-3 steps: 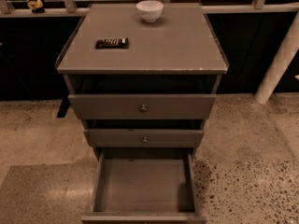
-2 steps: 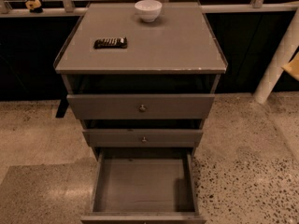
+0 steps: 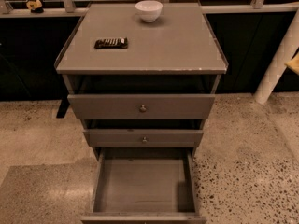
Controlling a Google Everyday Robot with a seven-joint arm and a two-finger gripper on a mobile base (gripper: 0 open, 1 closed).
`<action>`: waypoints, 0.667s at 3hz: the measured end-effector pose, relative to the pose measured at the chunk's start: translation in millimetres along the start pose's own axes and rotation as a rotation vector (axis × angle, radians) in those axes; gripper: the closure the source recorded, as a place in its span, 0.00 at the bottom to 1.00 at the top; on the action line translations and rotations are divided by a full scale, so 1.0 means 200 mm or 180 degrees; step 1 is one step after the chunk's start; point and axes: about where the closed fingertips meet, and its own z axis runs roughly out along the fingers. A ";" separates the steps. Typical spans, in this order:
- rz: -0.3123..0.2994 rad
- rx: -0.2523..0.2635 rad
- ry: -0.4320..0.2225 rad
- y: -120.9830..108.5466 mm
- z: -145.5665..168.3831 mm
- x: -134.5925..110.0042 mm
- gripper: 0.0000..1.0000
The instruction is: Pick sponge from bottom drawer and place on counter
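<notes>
**A:** Which step is this?

**B:** Searching, I'd judge. The grey worktop (image 3: 182, 50) carries only a white bowl (image 3: 148, 10) at the back and a dark wrapped bar (image 3: 111, 43) towards its left. Below it the bottom drawer (image 3: 142, 185) stands pulled out, and the floor that shows is bare.

**A:** So where is the sponge?

**B:** Nowhere I can see, neither in the drawer nor on the worktop. A pale-yellow scrap (image 3: 294, 63) is cut off by the right edge, beside a white pole (image 3: 275, 69). I cannot tell what it is.

**A:** And the gripper?

**B:** Mostly out of view. Its fingers are together, but I cannot tell how the sponge lies relative to them.

**A:** The next move, then?

**B:** Probably locating the sponge, perhaps with a look at the drawer's near corners, before any reach down.
</notes>
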 end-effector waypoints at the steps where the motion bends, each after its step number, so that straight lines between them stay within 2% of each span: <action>1: 0.0076 -0.0032 0.0060 0.10 -0.05 0.07 1.00; 2: 0.0177 -0.0063 0.0071 0.18 -0.06 0.13 1.00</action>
